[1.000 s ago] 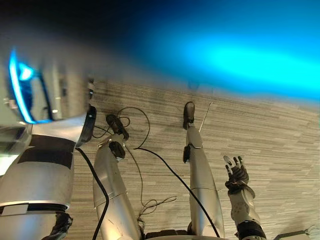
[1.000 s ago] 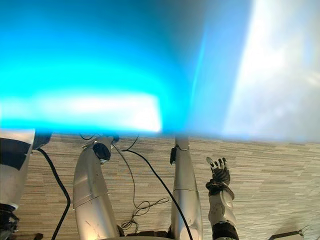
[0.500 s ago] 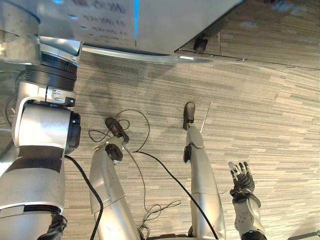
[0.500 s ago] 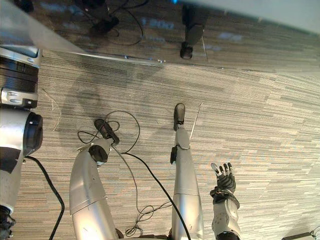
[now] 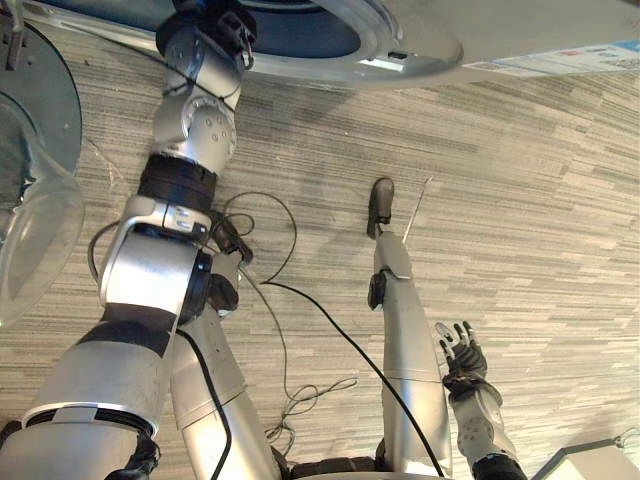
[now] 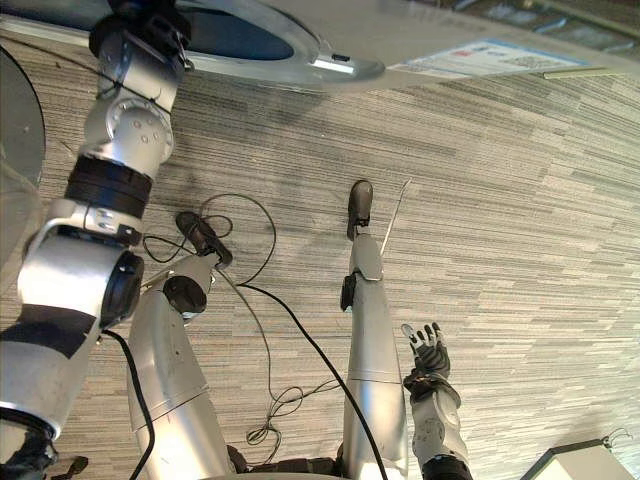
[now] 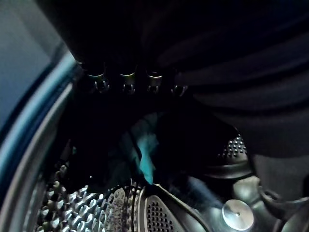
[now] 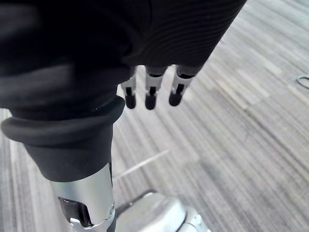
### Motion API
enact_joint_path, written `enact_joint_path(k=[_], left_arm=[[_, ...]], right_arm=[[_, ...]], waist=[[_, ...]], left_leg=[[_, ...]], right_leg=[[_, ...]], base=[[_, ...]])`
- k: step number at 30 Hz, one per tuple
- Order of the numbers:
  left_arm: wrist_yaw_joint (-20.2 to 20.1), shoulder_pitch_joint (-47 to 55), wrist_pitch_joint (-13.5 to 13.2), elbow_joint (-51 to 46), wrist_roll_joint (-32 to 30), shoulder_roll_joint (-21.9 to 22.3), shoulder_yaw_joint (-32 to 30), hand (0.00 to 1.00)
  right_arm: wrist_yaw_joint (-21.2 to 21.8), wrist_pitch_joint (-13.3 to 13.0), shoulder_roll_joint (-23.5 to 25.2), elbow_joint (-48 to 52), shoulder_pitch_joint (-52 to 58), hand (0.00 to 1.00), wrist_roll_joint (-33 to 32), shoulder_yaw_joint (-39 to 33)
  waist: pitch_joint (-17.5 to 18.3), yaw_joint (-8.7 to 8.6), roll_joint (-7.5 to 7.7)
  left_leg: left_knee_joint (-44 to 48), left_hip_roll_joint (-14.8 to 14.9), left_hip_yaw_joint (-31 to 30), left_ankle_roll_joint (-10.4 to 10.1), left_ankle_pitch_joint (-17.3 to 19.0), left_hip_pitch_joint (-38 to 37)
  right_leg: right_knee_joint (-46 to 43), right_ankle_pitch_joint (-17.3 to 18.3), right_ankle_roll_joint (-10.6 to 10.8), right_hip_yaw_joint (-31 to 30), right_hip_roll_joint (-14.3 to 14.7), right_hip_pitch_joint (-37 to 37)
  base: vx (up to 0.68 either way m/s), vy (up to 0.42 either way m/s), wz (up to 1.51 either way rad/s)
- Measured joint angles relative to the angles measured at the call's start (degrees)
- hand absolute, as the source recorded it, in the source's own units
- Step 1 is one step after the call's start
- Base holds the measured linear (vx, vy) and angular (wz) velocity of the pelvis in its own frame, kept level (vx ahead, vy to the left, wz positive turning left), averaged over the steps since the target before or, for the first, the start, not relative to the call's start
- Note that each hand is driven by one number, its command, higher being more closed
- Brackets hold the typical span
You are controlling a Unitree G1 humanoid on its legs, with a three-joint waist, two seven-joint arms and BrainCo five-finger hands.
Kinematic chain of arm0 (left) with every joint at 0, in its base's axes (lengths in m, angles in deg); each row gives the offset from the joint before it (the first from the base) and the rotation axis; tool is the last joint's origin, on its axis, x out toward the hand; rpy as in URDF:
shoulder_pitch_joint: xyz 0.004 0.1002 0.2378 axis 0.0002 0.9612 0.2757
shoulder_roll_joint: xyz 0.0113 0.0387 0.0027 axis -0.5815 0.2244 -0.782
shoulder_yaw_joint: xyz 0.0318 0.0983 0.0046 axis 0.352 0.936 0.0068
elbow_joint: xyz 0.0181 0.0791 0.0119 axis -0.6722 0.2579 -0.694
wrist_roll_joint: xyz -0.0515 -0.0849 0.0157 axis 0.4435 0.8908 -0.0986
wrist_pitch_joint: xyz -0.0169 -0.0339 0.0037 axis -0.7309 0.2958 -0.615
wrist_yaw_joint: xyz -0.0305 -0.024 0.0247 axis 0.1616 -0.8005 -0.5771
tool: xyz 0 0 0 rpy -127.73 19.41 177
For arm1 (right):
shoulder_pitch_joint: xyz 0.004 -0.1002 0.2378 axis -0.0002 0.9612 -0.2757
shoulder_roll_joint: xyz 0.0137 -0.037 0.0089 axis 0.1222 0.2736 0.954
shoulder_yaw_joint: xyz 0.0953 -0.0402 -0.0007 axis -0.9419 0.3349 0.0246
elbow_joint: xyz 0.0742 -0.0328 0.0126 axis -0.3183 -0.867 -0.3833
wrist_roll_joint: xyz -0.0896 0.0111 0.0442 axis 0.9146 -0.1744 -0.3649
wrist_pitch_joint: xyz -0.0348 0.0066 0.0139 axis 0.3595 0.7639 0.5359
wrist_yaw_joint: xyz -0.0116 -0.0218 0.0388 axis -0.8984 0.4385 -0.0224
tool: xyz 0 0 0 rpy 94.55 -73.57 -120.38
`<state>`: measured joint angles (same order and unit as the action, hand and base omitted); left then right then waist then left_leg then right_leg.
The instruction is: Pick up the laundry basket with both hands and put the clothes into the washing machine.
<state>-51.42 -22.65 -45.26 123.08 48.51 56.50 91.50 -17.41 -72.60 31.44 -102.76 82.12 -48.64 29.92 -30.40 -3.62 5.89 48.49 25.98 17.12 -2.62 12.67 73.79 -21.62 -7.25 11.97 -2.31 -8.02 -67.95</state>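
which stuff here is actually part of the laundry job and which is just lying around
Job: washing machine, its open door, drum, teal garment inside, left hand in the drum.
Lying about: white object, carpet; right hand hangs open, idle.

Right robot hand (image 5: 462,358), fingers spread.

Bright, even light on the grey striped carpet floor (image 5: 520,200). Small white glare on the silver round door ring of the washing machine (image 5: 400,50). Very dim inside the perforated steel drum (image 7: 96,212), only faint glints off metal.
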Motion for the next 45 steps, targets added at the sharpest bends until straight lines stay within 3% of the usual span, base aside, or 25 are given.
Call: enact_joint_path(k=[4, 9, 13, 15, 20, 23, 24, 28, 31, 34, 38, 41, 45], left_arm=[[-0.01, 2.20, -0.30, -2.42, -1.48, -0.47, -0.19, 0.00], [0.82, 10.93, -0.78, -14.47, -12.81, -1.67, -3.68, 0.00], [2.35, 23.49, -4.05, -27.12, -11.37, -1.34, -10.57, 0.00], [3.27, 32.81, -7.14, -33.64, -8.16, 0.57, -15.44, 0.00], [2.70, 48.38, -8.23, -42.24, -7.00, 4.39, -18.10, 0.00], [-0.73, 56.28, -9.33, -45.05, -6.91, 9.61, -16.98, 0.00], [-2.47, 60.85, -9.55, -44.89, -6.85, 13.19, -14.67, 0.00], [-7.40, 70.79, -7.07, -38.40, -7.89, 19.94, -7.61, 0.00], [-10.28, 76.20, -3.61, -25.25, -8.79, 24.02, -6.61, 0.00], [-11.27, 79.12, 0.39, -10.43, -16.34, 25.03, -6.99, 0.00], [-12.35, 81.02, 2.68, 5.71, -31.86, 25.01, -13.92, 0.00], [-11.89, 81.42, 3.78, 12.59, -37.84, 23.70, -22.46, 0.00], [-10.76, 83.88, 4.04, 13.15, -39.40, 22.27, -25.41, 0.00]], right_arm=[[0.07, -0.05, -1.60, 0.36, 0.01, 0.00, 0.37, 2.08], [0.29, -0.15, -1.80, 1.99, 0.06, 0.00, 2.00, 2.22], [0.28, -1.04, -1.92, 2.26, 0.18, 0.00, 2.49, 2.16], [0.14, -1.15, -1.99, 2.28, 0.18, 0.00, 2.82, 2.16], [0.15, -1.19, -2.02, 2.23, 0.93, 0.00, 4.65, 2.94], [0.16, -1.15, -2.07, 1.55, 3.09, 0.00, 4.73, 2.63], [0.24, -1.05, -2.07, 0.17, 3.71, 0.00, 4.85, 2.64], [0.14, -0.95, -2.64, -3.27, 3.70, 0.00, 5.31, 2.63], [0.20, -0.86, -2.47, -5.29, 3.70, 0.00, 5.80, 3.03], [0.05, 0.50, -2.22, -9.17, 4.21, 0.00, 6.61, 2.92], [0.30, 2.67, -0.94, -14.31, 7.18, 0.00, 8.61, 1.40], [0.45, 4.04, -0.90, -18.99, 7.26, 0.00, 10.57, -0.39], [0.56, 5.02, -1.46, -24.25, 6.59, 0.00, 14.57, -2.61]], waist=[[-0.24, 0.04, -0.06], [-0.28, 0.31, -0.13], [-0.30, 1.36, -0.38], [-0.27, 1.84, -0.61], [-0.06, 2.57, -1.06], [1.61, 2.98, -3.14], [3.55, 3.18, -4.28], [5.30, 4.62, -6.18], [7.52, 4.68, -6.41], [11.04, 4.63, -6.66], [19.37, 4.49, -7.02], [23.69, 4.37, -7.29], [27.38, 4.50, -7.46]], left_leg=[[0.26, 0.00, -0.36, 0.64, -0.61, -0.18], [0.13, -0.11, 0.19, 0.76, -0.91, -3.22], [-3.90, -1.24, 0.64, -0.60, -2.69, -7.47], [-6.85, -1.94, 0.96, -1.23, -4.34, -10.93], [-11.69, -3.11, 1.76, -2.22, -5.26, -19.73], [-13.57, -4.17, 1.65, -2.36, -5.40, -24.19], [-14.65, -5.08, 1.69, -2.36, -5.40, -26.37], [-17.06, -6.81, 1.95, -2.36, -5.39, -34.31], [-20.17, -7.75, 1.88, -2.66, -5.53, -40.97], [-24.21, -9.20, 1.75, -3.48, -6.03, -48.44], [-32.07, -11.74, 0.62, -4.77, -7.89, -58.88], [-38.62, -13.17, -0.24, -5.46, -10.16, -66.37], [-42.79, -13.35, -3.86, -6.22, -12.15, -71.25]], right_leg=[[-1.52, 0.03, -0.05, 0.29, -0.03, -0.23], [-3.31, 0.43, -0.65, 0.31, -0.23, 1.14], [-3.05, 1.24, -1.90, 0.81, -0.66, 3.73], [-2.58, 1.64, -2.56, 1.12, -0.70, 6.01], [0.20, 1.95, -2.64, 1.45, -0.84, 13.77], [1.03, 2.59, -2.59, 2.07, -1.51, 18.31], [1.01, 3.43, -2.41, 2.31, -2.24, 20.20], [1.11, 5.34, -1.91, 2.84, -3.58, 27.32], [2.11, 6.43, -1.90, 4.26, -4.23, 33.96], [3.87, 7.70, -1.81, 6.26, -5.33, 41.58], [9.39, 8.28, -1.25, 10.07, -6.57, 53.27], [13.98, 8.21, -1.13, 12.96, -6.75, 61.33], [18.18, 8.21, -1.12, 17.85, -5.59, 69.21]], base=[[-0.03, 0.001, 0.04], [-0.01, 0.000, 0.02], [-0.02, -0.031, 0.19], [-0.01, -0.051, 0.23], [0.03, -0.011, 0.13], [0.07, 0.049, 0.23], [0.10, 0.075, 0.28], [0.12, 0.072, 0.25], [0.09, 0.013, 0.26], [0.10, -0.011, 0.32], [0.16, -0.028, 0.37], [0.14, -0.029, 0.35], [0.12, -0.049, 0.51]])
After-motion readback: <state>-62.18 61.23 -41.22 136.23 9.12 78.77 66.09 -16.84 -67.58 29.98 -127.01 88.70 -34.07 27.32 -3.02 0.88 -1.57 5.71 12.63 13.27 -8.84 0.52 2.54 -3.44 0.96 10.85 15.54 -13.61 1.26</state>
